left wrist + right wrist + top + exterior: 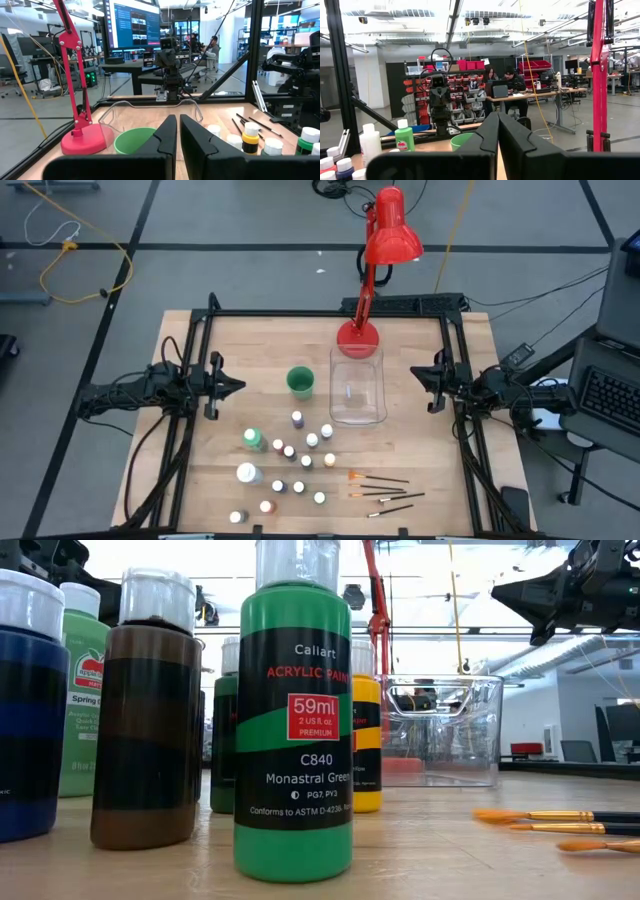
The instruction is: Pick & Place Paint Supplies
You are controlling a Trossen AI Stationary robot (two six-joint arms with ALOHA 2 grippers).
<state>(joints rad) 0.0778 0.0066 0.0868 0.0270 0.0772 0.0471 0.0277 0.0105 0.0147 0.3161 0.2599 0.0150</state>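
Right, both arms are waiting at the desk's point(200, 480) side edges, left end effector point(237, 387) and right end effector point(417, 374) both closed and empty. Small white-capped paint bottles point(290, 452) and thin orange-tipped brushes point(385, 491) are sitting untouched along the near edge.

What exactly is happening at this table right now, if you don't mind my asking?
Nothing is being handled yet. The left gripper and right gripper wait at opposite table edges, fingers shut and empty. The paint bottles and brushes lie untouched on the table, in front of the green cup and the empty clear bin.
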